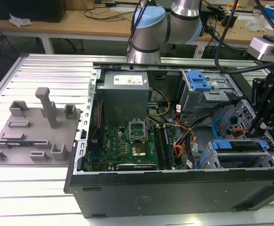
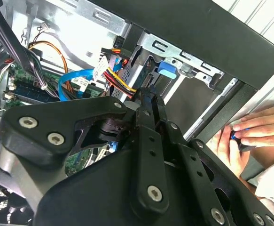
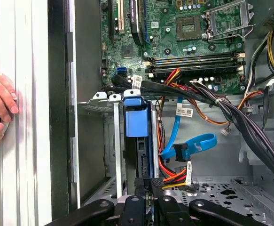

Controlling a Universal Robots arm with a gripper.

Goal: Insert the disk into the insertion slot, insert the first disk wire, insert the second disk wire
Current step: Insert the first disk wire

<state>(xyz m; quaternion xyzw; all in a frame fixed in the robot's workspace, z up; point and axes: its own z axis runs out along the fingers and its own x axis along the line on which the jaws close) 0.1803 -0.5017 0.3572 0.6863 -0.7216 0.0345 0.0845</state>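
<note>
Disk [image 3: 137, 120] sat in the slot [image 3: 95, 100]. Your gripper [image 3: 147, 186], nearly closed, pinched the red-and-yellow wire [image 3: 174, 175] against it. First-wire step, I judged; seating it needed a square push.

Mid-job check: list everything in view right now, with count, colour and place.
Open computer case: one, black, on the slotted silver table.
Plastic fixture tray: one, grey, on the table, exterior view's left of the case.
Motherboard: one, green, on the case floor.
Power supply box: one, grey, beside the motherboard.
Drive bay with blue latch: one, grey, inside the case.
Disk in bright blue carrier frame: one, in the silvery perforated insertion slot.
Flat data cable: one, blue, curled beside the disk.
Wire bundle: one, red, yellow and orange, by the claw.
Person's hands: two, outside the case wall.
Robot arm: one, silver and light blue.
Claw: one, black, by the disk.
</note>
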